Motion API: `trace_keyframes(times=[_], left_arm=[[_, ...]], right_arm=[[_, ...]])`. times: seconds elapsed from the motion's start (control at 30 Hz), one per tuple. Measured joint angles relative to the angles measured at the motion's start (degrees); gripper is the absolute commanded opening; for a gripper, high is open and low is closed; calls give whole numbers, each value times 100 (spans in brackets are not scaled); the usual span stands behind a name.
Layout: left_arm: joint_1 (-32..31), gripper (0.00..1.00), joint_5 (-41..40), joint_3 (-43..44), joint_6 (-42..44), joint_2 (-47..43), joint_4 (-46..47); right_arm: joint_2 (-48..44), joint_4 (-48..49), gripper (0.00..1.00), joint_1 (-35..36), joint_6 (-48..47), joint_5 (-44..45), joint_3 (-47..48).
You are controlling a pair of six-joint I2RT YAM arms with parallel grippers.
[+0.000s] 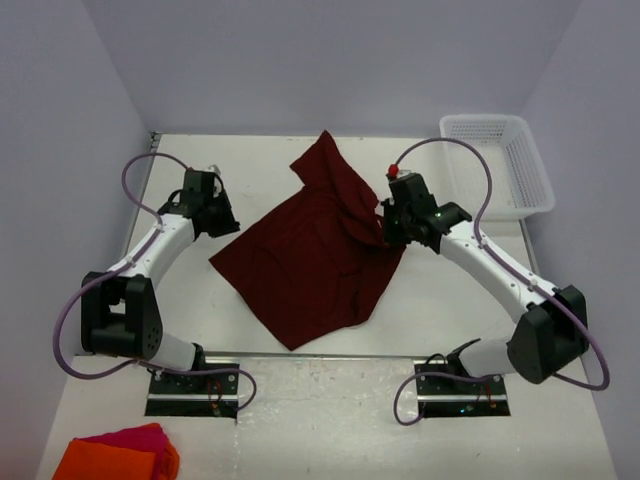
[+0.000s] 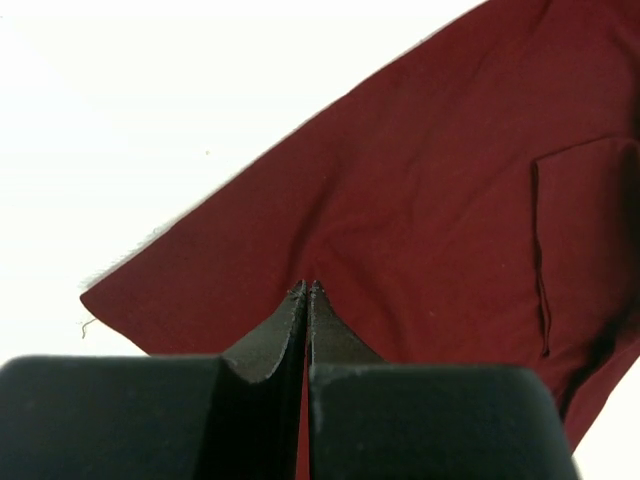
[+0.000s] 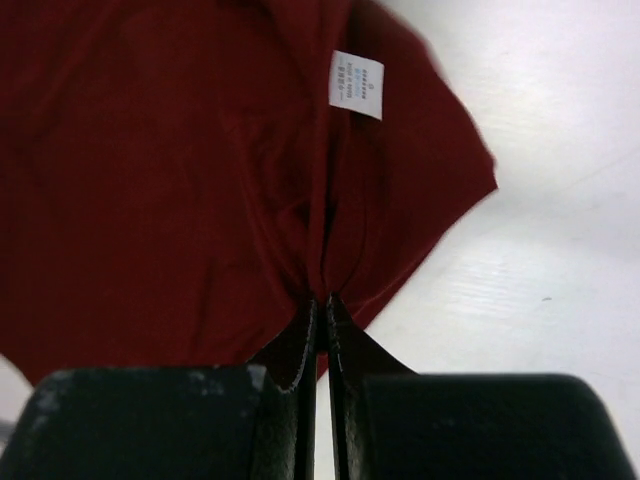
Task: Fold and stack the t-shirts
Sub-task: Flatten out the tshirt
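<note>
One dark maroon t-shirt [image 1: 310,250] lies spread and rumpled on the middle of the white table, one part pulled toward the back. In the left wrist view it [image 2: 420,210] lies flat, with a chest pocket at the right. My left gripper [image 1: 228,218] is shut with nothing visibly held; its tips [image 2: 307,288] are over the shirt's left edge. My right gripper [image 1: 386,230] is shut on the shirt's right edge. The fabric bunches into the tips [image 3: 322,297]. A white label [image 3: 357,84] shows on the shirt beyond them.
A white plastic basket [image 1: 497,165] stands at the back right of the table. Bright orange and pink cloths [image 1: 120,455] lie at the front left, below the arm bases. The table's [image 1: 200,170] back edge meets the wall.
</note>
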Motion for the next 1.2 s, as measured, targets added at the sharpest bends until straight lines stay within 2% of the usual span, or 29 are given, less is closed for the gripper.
trace_keyframes(times=[0.13, 0.43, 0.67, 0.9, 1.2], left_arm=[[0, 0, 31, -42, 20, -83, 2], [-31, 0, 304, -291, 166, -70, -37], [-190, 0, 509, -446, 79, 439, 28], [-428, 0, 280, -463, -39, 1174, -2], [-435, 0, 94, 356, -177, 1838, -289]], right_arm=[[-544, -9, 0, 782, 389, 131, -424], [-1180, -160, 0, 1445, 1080, 599, -1322], [-1379, -339, 0, 2271, 1648, 754, -1681], [-1609, -514, 0, 3195, 2221, 960, -1681], [-1600, -673, 0, 4330, 3213, 1147, -2055]])
